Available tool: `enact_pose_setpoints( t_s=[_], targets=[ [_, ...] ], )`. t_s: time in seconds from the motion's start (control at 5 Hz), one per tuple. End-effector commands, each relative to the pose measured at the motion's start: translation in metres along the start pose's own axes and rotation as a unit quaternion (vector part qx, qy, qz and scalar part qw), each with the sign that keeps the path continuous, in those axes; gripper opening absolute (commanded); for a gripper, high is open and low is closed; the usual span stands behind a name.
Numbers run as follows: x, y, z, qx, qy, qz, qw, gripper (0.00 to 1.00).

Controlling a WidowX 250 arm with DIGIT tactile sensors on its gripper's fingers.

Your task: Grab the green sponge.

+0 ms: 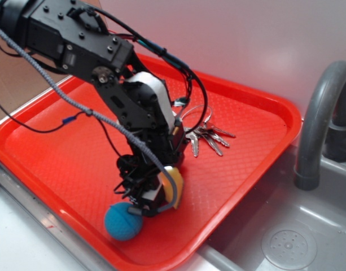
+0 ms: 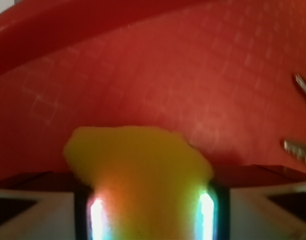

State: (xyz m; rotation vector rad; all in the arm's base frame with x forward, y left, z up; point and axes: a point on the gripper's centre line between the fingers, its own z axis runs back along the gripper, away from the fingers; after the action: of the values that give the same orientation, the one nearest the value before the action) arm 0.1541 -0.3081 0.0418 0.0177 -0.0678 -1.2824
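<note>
Yellow foam fills the near part of the wrist view: the green sponge [image 2: 138, 175] sits between the two fingers [image 2: 95, 215] of the claw [image 1: 159, 195], which is closed on it low over the red tray [image 1: 48, 141]. From the exterior view its yellow foam points to the right.

It looks light and soft, so it likely gives under pressure and will not slip easily; holding it across the thick foam body seems the best place.

At the left, the blue dimpled ball [image 1: 123, 221] lies just beside the claw, perhaps touching it. At the right, a bunch of keys [image 1: 209, 137] lies near, and a grey faucet [image 1: 319, 121] stands beyond the tray over the sink [image 1: 288, 243]. Nothing appears to block a lift.
</note>
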Motion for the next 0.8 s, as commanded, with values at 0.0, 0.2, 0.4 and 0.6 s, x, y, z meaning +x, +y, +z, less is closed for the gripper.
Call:
enact_pose_setpoints(
  t_s=[0.0,0.2,0.4,0.6],
  targets=[
    [-0.046,0.038,0.131,-0.026,-0.084,0.247,0.965,0.0],
    [-0.085,0.049,0.174,0.026,-0.045,0.34,0.939,0.0],
    [-0.127,0.052,0.206,0.054,-0.022,0.452,0.89,0.0],
    [-0.169,0.045,0.228,0.052,0.038,0.555,0.829,0.0]
  ],
)
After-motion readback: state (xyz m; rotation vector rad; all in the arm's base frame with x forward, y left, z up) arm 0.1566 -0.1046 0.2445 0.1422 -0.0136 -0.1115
